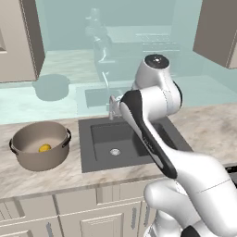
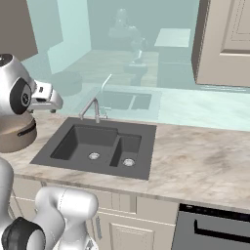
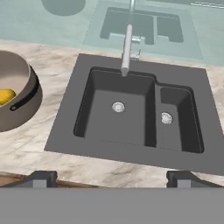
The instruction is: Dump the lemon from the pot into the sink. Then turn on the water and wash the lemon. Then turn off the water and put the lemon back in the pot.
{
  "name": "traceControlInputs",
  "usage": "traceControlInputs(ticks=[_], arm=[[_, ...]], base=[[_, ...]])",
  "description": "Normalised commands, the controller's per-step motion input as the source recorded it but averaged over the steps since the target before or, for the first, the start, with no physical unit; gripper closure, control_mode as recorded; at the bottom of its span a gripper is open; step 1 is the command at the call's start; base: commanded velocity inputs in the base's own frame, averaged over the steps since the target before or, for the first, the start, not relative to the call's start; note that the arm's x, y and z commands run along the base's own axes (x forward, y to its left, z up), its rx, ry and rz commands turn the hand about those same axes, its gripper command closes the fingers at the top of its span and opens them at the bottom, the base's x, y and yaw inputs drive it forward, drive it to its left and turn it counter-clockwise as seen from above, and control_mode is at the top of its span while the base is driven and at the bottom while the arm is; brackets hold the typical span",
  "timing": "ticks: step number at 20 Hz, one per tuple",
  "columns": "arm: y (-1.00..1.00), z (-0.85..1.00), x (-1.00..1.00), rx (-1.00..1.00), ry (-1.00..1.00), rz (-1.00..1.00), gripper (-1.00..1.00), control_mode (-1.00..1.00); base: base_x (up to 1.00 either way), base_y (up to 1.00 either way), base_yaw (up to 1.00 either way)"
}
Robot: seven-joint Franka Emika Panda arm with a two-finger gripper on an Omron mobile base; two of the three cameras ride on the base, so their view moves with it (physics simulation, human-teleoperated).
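The pot (image 1: 40, 147) stands on the surface (image 1: 208, 127) just left of the sink (image 1: 99, 152), with the lemon (image 1: 44, 148) inside it. The faucet (image 3: 126, 49) rises behind the sink's larger basin, left of the smaller one

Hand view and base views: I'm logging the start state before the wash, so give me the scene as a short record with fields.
pot: upright on the counter, left of the sink
lemon: inside the pot, on its floor
sink: dark double basin, larger basin on the left, both basins hold nothing
faucet: spout points over the larger basin, no water running
gripper: open, above the counter's front edge, facing the sink, holding nothing
task stage: lemon not yet dumped
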Motion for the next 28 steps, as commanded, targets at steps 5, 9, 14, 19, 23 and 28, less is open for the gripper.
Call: traceControlInputs(ticks=[5, 9, 14, 19, 23, 28], arm=[[0.35, 0.00, 0.04, 0.01, 0.00, 0.00, -1.00, -1.00], [0.35, 0.00, 0.08, 0.03, 0.00, 0.00, -1.00, -1.00], [0.30, -0.06, 0.19, 0.05, 0.00, 0.00, -1.00, -1.00], [0.38, -0.16, 0.23, 0.03, 0.00, 0.00, -1.00, -1.00], [0.32, -0.26, 0.33, 0.03, 0.01, 0.00, -1.00, -1.00], [0.30, -0.33, 0.43, 0.02, 0.07, 0.00, -1.00, -1.00]], base=[[0.00, 0.00, 0.00], [0.00, 0.00, 0.00], [0.00, 0.00, 0.00], [0.00, 0.00, 0.00], [0.00, 0.00, 0.00], [0.00, 0.00, 0.00]])
